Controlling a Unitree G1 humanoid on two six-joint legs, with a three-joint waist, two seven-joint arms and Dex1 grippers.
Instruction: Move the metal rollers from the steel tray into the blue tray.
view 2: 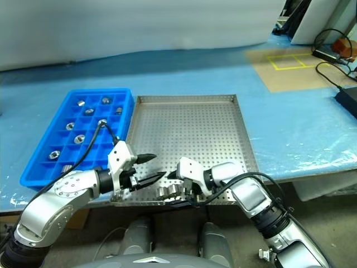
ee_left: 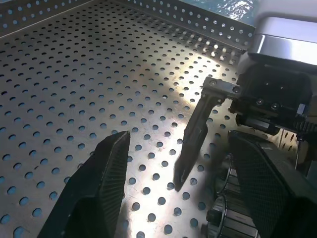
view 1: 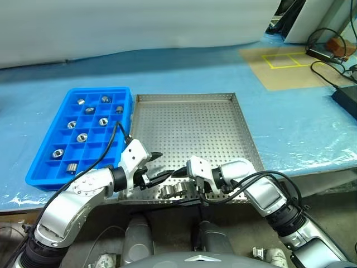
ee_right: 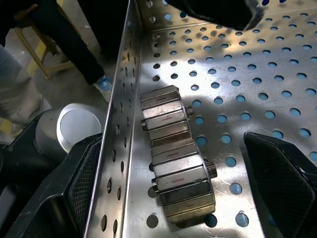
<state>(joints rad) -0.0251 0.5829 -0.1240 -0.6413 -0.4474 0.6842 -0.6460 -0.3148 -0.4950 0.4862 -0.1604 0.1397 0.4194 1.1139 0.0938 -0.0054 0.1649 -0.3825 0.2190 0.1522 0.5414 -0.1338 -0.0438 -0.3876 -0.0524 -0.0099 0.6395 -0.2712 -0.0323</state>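
Rollers (ee_right: 176, 158) lie against steel tray (view 1: 223, 120) rim, between both open hands.

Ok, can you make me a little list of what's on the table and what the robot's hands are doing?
steel tray: big, full of holes, in the middle of the blue-covered table
rollers left in it: two, side by side against the near rim
blue tray: just left of the steel tray, with nine rollers sitting in its squares
left tool: open, empty, over the steel tray's near edge
right tool: open wide, a finger on each side of the two rollers, not gripping yet
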